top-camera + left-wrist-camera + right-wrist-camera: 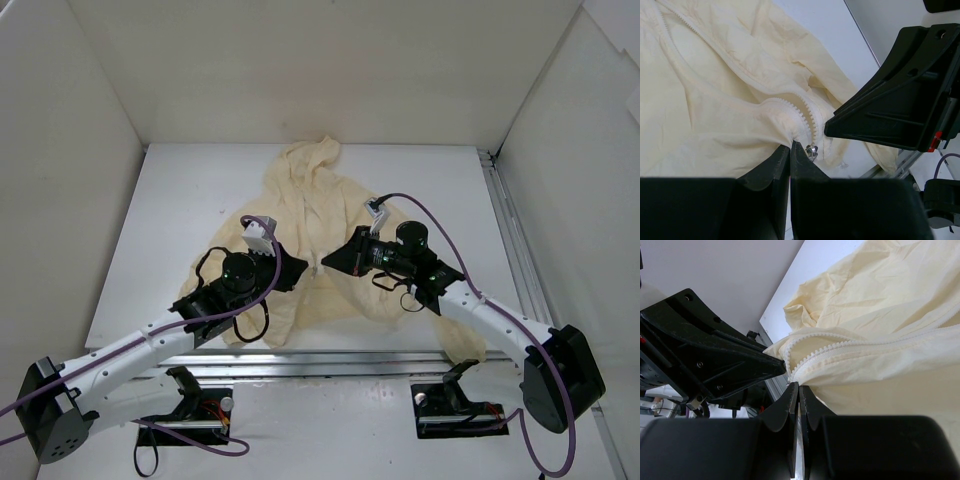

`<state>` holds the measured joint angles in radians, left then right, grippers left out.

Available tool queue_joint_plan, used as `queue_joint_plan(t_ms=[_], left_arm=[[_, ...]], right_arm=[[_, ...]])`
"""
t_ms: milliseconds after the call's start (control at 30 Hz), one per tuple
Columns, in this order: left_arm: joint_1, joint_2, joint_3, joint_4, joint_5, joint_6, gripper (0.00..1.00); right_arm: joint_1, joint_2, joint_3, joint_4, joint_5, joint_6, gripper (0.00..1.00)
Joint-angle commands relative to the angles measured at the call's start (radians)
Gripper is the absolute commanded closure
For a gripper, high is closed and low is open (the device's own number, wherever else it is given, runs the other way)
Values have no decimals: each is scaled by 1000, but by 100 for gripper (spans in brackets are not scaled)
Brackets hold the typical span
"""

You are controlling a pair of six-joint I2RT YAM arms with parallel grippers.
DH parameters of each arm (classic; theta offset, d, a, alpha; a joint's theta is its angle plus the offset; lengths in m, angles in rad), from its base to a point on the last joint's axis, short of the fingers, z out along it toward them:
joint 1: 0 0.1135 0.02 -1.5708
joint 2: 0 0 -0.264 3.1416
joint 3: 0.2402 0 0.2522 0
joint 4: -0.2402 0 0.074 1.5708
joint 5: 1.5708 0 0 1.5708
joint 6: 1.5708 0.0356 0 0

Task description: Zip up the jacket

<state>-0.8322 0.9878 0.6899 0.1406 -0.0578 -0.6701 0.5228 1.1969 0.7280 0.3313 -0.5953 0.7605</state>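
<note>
The pale cream jacket (pixel 300 200) lies spread on the white table (pixel 180 220), hood at the far end. Its front zipper (pixel 805 112) is parted above a small metallic pull (pixel 812 150) that sits low on the front. My left gripper (pixel 298 270) (pixel 790 145) is shut, pinching jacket fabric just left of the pull. My right gripper (pixel 328 262) (pixel 799 386) is shut on the jacket's (pixel 890 315) toothed zipper edge (pixel 840 340). The two grippers face each other, tips nearly touching. The pull between the fingertips is visible.
White walls enclose the table on three sides. A metal rail (pixel 330 355) runs along the near edge and another (pixel 510 230) along the right side. One sleeve (pixel 465 342) drapes over the near-right edge under my right arm.
</note>
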Motion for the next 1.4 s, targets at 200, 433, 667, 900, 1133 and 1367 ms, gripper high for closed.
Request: queue_joint_plan(t_ms=[200, 433, 667, 900, 1133, 1367], left_arm=[[-7, 2, 23, 80, -5, -16, 100], [-7, 3, 22, 76, -5, -16, 100], [-7, 5, 23, 73, -10, -20, 100], [-7, 3, 23, 73, -8, -20, 100], [-7, 11, 26, 70, -4, -17, 100], [-7, 23, 31, 83, 15, -17, 100]], right_arm=[[-4, -19, 47, 101, 5, 5, 100], [-13, -25, 45, 100, 3, 5, 100], [-18, -30, 44, 98, -1, 5, 100], [-27, -34, 40, 95, -4, 3, 100], [-33, -34, 40, 94, -8, 2, 100], [-29, -33, 48, 91, -8, 5, 100]])
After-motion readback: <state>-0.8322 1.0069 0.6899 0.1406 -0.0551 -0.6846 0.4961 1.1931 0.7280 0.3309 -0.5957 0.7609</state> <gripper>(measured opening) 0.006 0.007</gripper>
